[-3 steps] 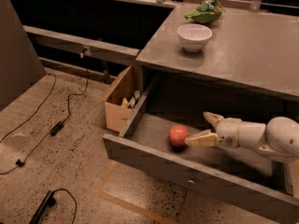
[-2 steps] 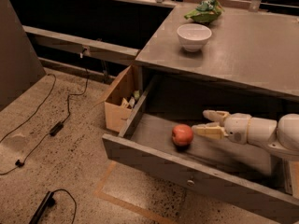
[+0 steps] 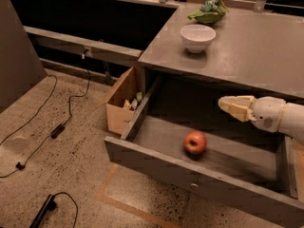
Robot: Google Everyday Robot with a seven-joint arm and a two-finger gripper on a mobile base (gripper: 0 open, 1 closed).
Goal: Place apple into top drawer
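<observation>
Currently, the pincer (image 3: 233, 107) hangs at the right side of the scene, above the open top drawer (image 3: 142, 160) and just below the front edge of the worktop (image 3: 256, 51). Its pale yellowish tip points to the left, and the white wrist housing behind it runs off toward the right edge of the view. The pincer is pressed almost together. It carries nothing and touches nothing that can be seen.

The apple (image 3: 195, 142) lies apart from the pincer, lower and to the left of its tip. It rests on the plain grey floor of the drawer, close behind the front panel and roughly midway along the drawer's width. It is small, round and red-orange, with a paler yellowish patch on its upper face. A dark shadow sits beneath it.

The drawer is pulled well out from under the worktop. A small round metal knob (image 3: 193, 185) sits on the matte grey front panel, almost directly below the apple.

On the worktop, a white bowl (image 3: 198, 37) stands upright, with a green leafy item (image 3: 208, 12) just behind it. A small cardboard box (image 3: 118, 110) stands on the floor against the drawer's left side. Black cables (image 3: 61, 127) trail across the speckled floor further left.
</observation>
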